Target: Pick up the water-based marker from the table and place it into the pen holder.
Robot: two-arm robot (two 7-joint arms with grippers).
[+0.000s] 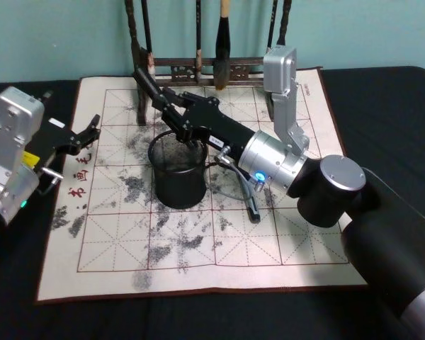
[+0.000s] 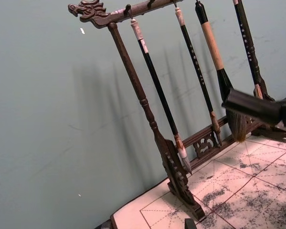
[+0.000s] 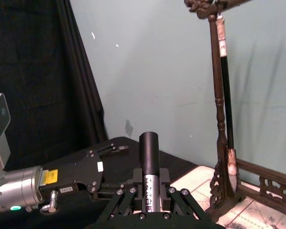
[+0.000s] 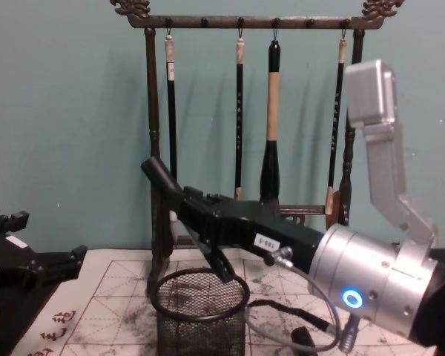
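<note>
My right gripper (image 1: 176, 119) is shut on the water-based marker (image 1: 146, 81), a pen with a black cap and a pale barrel. The marker tilts up and away, just above the far rim of the pen holder (image 1: 177, 177), a black wire-mesh cup standing on the white mat (image 1: 198, 262) of the table. From the chest the marker (image 4: 162, 178) slants over the holder (image 4: 200, 326), with the gripper (image 4: 202, 216) behind it. The right wrist view has the marker (image 3: 150, 167) upright between the fingers. Its black cap (image 2: 250, 106) juts into the left wrist view. My left gripper (image 1: 91, 133) rests open at the mat's left edge.
A tall dark wooden brush rack (image 1: 198, 69) with several hanging brushes stands at the mat's far edge, close behind the marker. A grey cable (image 1: 251, 202) from the right arm loops down onto the mat right of the holder. The mat's near half is free.
</note>
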